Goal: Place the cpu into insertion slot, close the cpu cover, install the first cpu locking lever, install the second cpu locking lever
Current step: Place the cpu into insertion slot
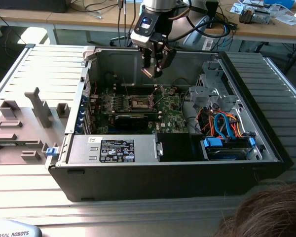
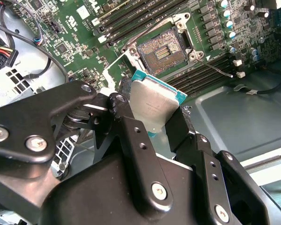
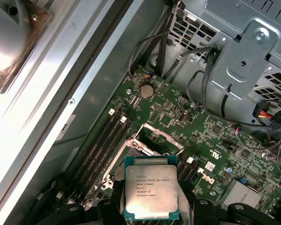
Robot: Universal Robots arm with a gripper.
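Plenty of headroom inside the open case [image 1: 266,143], though boxed in by metal walls all round and a drive cage [image 1: 214,91] on the exterior view's right. Down on the motherboard [image 1: 172,112]: insertion slot [image 2: 161,50] bare with pins showing, cpu cover [image 3: 161,136] flipped up beside it. Hanging nose-down over that spot, gripper [image 1: 154,73] with jaws pinched onto two opposite edges of the cpu [image 3: 151,187], chip up in the air above the slot, not touching it.

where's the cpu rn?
The cpu is held in the gripper, above the motherboard and near the empty insertion slot, in both wrist views.
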